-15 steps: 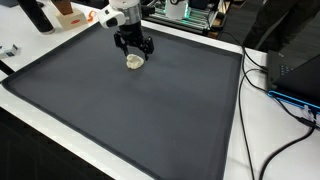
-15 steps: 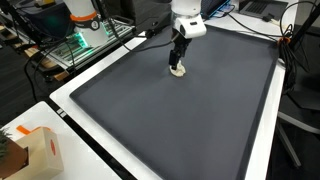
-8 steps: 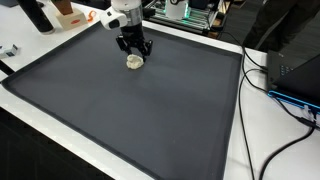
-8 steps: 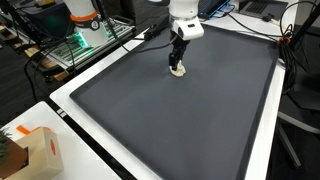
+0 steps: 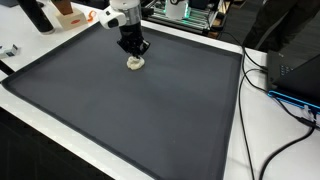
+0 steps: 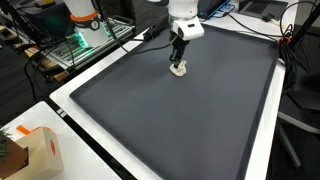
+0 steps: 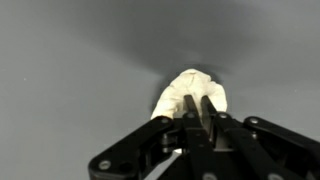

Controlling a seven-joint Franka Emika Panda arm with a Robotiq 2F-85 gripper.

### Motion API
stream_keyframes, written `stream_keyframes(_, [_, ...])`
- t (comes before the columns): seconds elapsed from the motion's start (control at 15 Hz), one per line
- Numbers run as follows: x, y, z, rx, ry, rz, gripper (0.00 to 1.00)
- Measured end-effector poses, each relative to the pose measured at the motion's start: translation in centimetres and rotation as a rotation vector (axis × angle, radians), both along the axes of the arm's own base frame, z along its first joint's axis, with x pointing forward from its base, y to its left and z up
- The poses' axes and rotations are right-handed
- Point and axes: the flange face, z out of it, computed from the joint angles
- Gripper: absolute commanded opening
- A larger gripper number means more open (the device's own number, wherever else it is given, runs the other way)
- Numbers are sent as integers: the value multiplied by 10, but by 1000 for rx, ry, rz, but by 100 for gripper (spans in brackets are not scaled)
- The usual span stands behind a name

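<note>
One white lump point(image 7: 190, 90) is lying on the dark mat point(image 5: 150, 120), toward its far side. The jaws are pinching its top and are pointing straight down, likely because the soft lump is sitting low on the flat mat.

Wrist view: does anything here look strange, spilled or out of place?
Nothing is spilled or damaged. Only a small crumpled white lump on the dark mat stands out, and the gripper is shut on it.
</note>
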Motion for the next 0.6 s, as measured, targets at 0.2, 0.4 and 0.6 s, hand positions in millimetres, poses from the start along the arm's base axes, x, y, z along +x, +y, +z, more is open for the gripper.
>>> stream_keyframes(0.2, [0,0,0,0,0,5,2])
stream_keyframes(0.4, [0,0,0,0,0,14,2])
stream_keyframes(0.6, [0,0,0,1,0,21,2])
